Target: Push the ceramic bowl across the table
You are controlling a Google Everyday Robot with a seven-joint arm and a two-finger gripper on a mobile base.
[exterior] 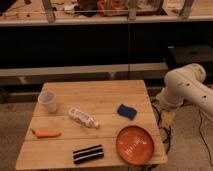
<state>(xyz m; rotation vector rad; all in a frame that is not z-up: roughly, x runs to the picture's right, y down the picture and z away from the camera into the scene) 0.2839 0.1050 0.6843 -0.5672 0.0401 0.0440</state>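
Observation:
The ceramic bowl (135,144) is orange and shallow. It sits on the wooden table (100,97) at the near right corner, close to the right and front edges. The robot's white arm (186,86) stands off the table's right side, beyond the far right corner. The gripper is in view, just below the arm's thick white links. Nothing touches the bowl.
On the table: a clear plastic cup (48,101) at far left, a white bottle (83,117) lying in the middle, a blue sponge (127,111) just behind the bowl, a carrot (46,133) at near left, a black-and-white striped object (88,154) left of the bowl. Shelving stands behind.

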